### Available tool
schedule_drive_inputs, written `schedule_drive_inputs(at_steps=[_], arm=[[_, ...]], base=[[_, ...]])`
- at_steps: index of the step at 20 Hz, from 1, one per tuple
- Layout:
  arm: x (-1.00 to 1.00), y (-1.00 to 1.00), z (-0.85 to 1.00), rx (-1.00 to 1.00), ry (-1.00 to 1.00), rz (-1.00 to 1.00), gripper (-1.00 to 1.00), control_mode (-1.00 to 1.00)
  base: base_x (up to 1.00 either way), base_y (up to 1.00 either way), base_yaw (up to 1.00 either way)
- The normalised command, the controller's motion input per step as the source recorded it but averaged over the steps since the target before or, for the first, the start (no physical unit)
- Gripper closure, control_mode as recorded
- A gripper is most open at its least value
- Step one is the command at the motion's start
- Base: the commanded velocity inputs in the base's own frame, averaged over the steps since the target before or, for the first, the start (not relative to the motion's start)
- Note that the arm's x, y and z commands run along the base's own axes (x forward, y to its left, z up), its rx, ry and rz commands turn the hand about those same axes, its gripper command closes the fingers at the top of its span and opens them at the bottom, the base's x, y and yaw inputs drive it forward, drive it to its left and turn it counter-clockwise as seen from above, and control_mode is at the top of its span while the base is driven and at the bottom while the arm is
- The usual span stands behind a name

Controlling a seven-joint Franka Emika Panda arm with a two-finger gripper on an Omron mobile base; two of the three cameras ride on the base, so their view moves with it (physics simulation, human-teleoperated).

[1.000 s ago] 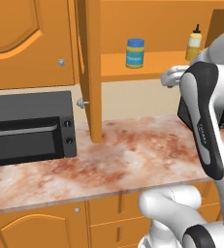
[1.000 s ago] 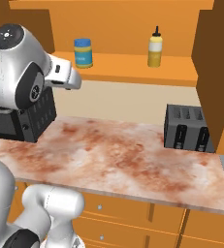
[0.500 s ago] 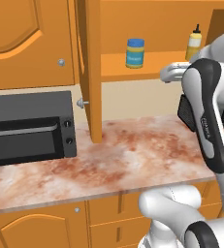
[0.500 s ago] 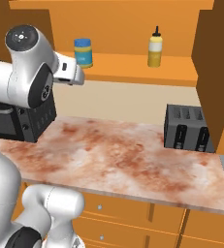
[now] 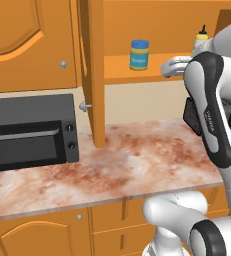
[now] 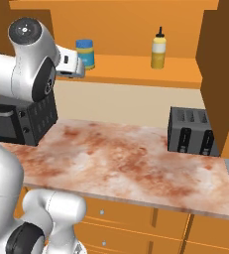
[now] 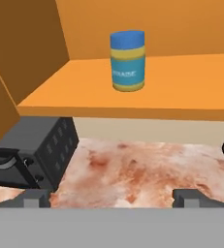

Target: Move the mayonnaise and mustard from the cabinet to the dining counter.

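1. I am steering the arm toward the open cabinet (image 5: 94,75) on the wall, its door swung out and edge-on in the left base view.
2. The mayonnaise (image 7: 127,60) is standing upright on the orange shelf (image 7: 181,92) inside, a squat jar with a blue lid and a yellow-and-blue label.
3. The mustard (image 6: 158,49) is standing upright on the same shelf, well apart from the jar, a slim yellow bottle with a dark tip.
4. The gripper (image 7: 112,197) is spread wide and holding nothing; its two tips are showing low in the hand view, below the shelf's level and short of the jar.
5. Under the shelf a marbled table (image 5: 137,165) is carrying a black microwave (image 5: 32,131) and a dark toaster (image 6: 190,131).
6. I judge the step in hand to be the reach for the mayonnaise; neither item is picked up yet.
7. The next move, as I see it, calls for raising the gripper to the jar's height, going forward until the tips are flanking it, then closing.
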Motion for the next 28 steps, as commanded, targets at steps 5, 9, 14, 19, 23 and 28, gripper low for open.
schedule_drive_inputs(at_steps=[5, 9, 14, 19, 23, 28], arm=[[0.30, 0.29, 0.06, 0.00, -0.13, 0.00, -1.00, -1.00], [0.31, 0.21, 0.04, 0.01, -0.19, 0.00, -1.00, -1.00], [0.37, 0.04, 0.15, 0.00, -0.06, 0.00, -1.00, -1.00], [0.28, 0.00, 0.30, 0.00, 0.04, 0.00, -1.00, -1.00], [0.24, 0.00, 0.28, 0.00, 0.10, 0.00, -1.00, -1.00], [0.29, 0.00, 0.06, -0.02, 0.03, 0.00, -1.00, -1.00]], base=[[0.00, 0.00, 0.00], [0.00, 0.00, 0.00], [0.00, 0.00, 0.00], [0.00, 0.00, 0.00], [0.00, 0.00, 0.00], [0.00, 0.00, 0.00]])
